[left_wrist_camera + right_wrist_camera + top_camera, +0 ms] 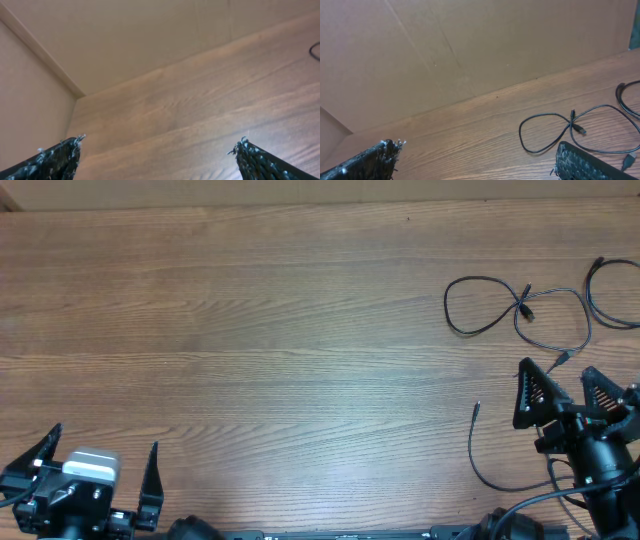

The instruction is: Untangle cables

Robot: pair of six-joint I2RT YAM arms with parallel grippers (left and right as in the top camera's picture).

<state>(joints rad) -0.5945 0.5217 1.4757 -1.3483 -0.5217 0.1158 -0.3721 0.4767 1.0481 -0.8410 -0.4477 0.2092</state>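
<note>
The cables lie on the wooden table at the far right. One thin black cable [478,305] forms a loop with a small plug beside it. It crosses a second strand [583,320], and another cord [600,290] curls at the right edge. My right gripper [555,367] stands open just in front of them, with nothing between its fingers. In the right wrist view the loop [540,132] and plug [580,129] lie ahead of the open right gripper [479,146]. My left gripper [104,438] is open at the near left, far from the cables. The left wrist view shows my left gripper [161,141] over bare wood.
A thin black strand [474,450] with a free tip lies left of the right arm near the front edge. A plain brown wall [470,50] runs along the back of the table [250,330] and meets a side wall [30,100] at the left.
</note>
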